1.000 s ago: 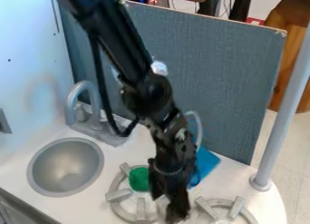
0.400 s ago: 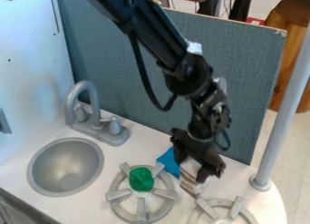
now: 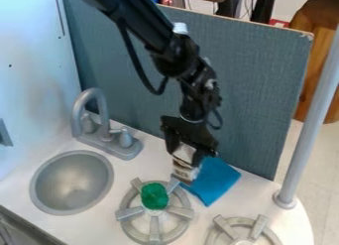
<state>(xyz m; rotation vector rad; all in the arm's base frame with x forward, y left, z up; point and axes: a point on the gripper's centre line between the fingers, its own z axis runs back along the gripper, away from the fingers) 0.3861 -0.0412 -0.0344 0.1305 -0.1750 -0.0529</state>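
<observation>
One small pale container [image 3: 185, 165] with darker markings is clenched between my jaws; my gripper [image 3: 189, 153] points down over the white counter [image 3: 144, 165]. Its lower end is near the left burner [image 3: 154, 232] and overlaps the edge of a blue cloth [image 3: 217, 182] in view; whether they touch, I cannot tell. A green lump [image 3: 154, 196] sits on that burner. Left of it are a round sink [image 3: 71, 182] and a gray faucet [image 3: 103, 112]; to its right is another burner [image 3: 240, 221]. A blue-gray panel [image 3: 258, 80] stands behind me.
</observation>
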